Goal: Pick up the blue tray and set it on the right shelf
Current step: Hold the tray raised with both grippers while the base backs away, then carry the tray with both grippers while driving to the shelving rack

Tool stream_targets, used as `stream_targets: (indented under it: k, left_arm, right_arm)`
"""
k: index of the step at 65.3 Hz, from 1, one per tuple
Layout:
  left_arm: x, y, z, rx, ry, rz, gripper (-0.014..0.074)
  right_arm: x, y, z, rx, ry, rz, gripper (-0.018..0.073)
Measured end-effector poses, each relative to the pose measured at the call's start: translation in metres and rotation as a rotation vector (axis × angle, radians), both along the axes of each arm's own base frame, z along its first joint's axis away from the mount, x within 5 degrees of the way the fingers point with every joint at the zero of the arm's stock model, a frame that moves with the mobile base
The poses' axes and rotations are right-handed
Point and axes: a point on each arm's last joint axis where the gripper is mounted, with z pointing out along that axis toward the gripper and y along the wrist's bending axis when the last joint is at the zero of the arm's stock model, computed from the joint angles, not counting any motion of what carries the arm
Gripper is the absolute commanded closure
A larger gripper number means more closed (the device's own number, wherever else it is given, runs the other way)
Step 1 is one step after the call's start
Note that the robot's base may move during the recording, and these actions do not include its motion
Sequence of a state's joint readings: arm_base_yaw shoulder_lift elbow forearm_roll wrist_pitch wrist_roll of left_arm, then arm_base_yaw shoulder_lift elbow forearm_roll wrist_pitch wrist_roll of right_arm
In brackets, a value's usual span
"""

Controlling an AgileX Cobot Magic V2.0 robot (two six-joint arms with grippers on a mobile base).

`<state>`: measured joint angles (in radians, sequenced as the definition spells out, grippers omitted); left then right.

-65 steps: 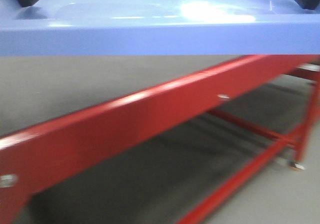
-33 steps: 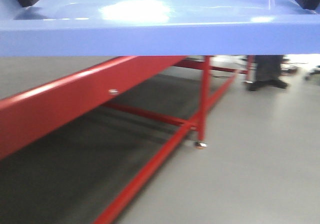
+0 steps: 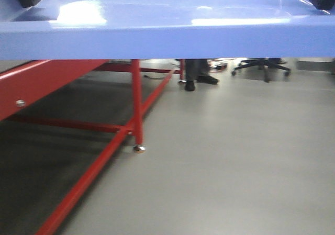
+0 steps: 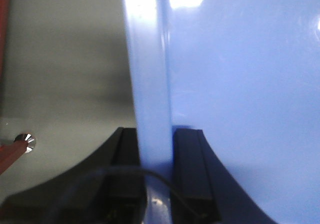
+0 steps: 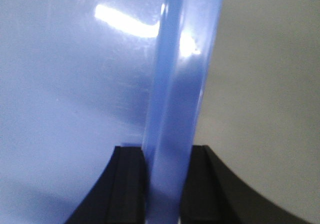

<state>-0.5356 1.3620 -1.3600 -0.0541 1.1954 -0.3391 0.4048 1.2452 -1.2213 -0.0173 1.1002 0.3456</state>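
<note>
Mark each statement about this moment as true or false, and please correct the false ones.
1. The left hand is shut on the rim of the blue tray. True.
2. The right hand is open and away from the tray. False: its fingers clamp the tray's rim from both sides.
3. The tray rests on top of the red table. False: both hands hold it in the air. The table frame stands lower, at the left, and bare floor shows under the tray.
4. An office chair stands on the floor in the background. True.
</note>
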Motion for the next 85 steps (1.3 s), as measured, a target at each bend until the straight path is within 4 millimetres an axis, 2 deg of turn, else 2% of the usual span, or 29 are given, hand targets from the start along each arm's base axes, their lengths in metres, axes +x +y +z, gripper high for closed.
stream_targets:
  k: [85]
  left_arm:
    - [-0.0005,0.0,-0.0002,0.0,0.006,-0.001,0.0645]
  right_arm:
    - [-0.0012,-0.0005,0.0003,-0.002,0.005,0.0,0.0503]
